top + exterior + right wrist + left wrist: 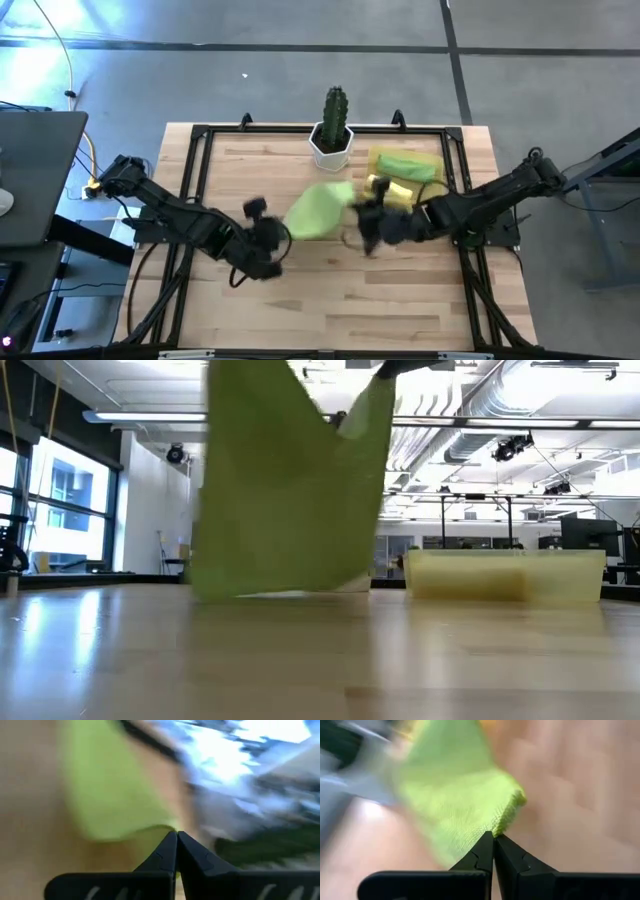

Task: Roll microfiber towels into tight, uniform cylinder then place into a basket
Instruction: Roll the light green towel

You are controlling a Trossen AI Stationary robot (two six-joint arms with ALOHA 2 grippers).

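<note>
Both my hands clamp one lime-green towel (318, 208) mid-frame, left hand (268, 238) lower-left corner, right hand (372, 222) right edge, towel hanging between.

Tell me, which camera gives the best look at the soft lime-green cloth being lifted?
The low view: the soft lime-green cloth hangs full length, its bottom edge at the tabletop. The high view shows it as a small patch between both arms. The left wrist view shows a pinched corner and a broad stretch of the cloth; the right wrist view, a blur.

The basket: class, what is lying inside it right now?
Inside the basket lie a lime-green towel and a yellow towel. Whatever lies beneath them is covered.
</note>
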